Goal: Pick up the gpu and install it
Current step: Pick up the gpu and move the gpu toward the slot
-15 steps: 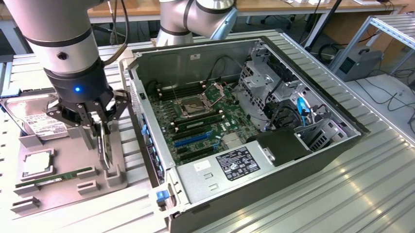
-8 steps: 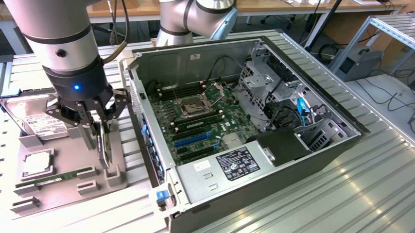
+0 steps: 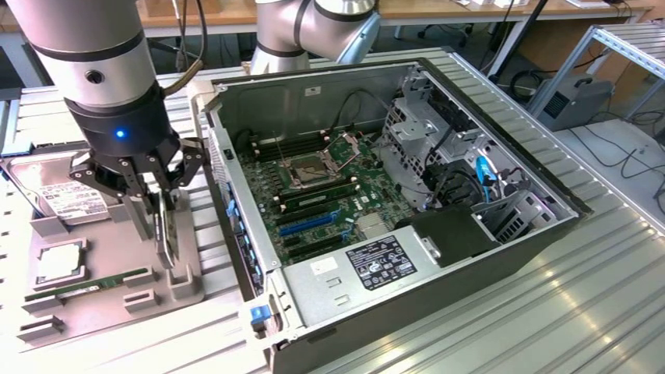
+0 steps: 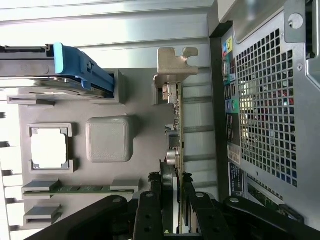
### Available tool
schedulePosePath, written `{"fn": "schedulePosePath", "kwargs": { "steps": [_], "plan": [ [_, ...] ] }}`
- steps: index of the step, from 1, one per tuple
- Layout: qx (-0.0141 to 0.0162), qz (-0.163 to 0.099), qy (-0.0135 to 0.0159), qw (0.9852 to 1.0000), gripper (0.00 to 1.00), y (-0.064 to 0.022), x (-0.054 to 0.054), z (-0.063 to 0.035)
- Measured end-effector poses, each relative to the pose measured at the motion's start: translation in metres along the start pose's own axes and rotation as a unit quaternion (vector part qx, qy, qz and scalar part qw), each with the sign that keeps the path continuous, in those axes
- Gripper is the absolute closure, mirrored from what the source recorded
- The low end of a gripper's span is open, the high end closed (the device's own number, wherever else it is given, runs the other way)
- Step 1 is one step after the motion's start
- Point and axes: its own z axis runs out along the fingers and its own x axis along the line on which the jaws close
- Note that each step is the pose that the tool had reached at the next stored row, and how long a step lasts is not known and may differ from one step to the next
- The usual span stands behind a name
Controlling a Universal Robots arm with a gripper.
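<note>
The black-fingered gripper (image 4: 173, 187) is closed on the thin, dark, silver-bracketed gpu (image 4: 178, 125), which stands on edge in the grey moulded fixture tray (image 4: 150, 125) beside the open metal computer case (image 3: 311, 86) (apparently not lifted clear), so installation is outstanding.
</note>
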Motion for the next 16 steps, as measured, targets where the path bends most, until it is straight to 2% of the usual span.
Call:
{"fn": "schedulePosePath", "kwargs": {
  "steps": [16],
  "plan": [
    [-0.0003, 0.0, -0.0001, 1.0, 0.73, 0.0001, -0.0002, -0.0067]
  ]
}}
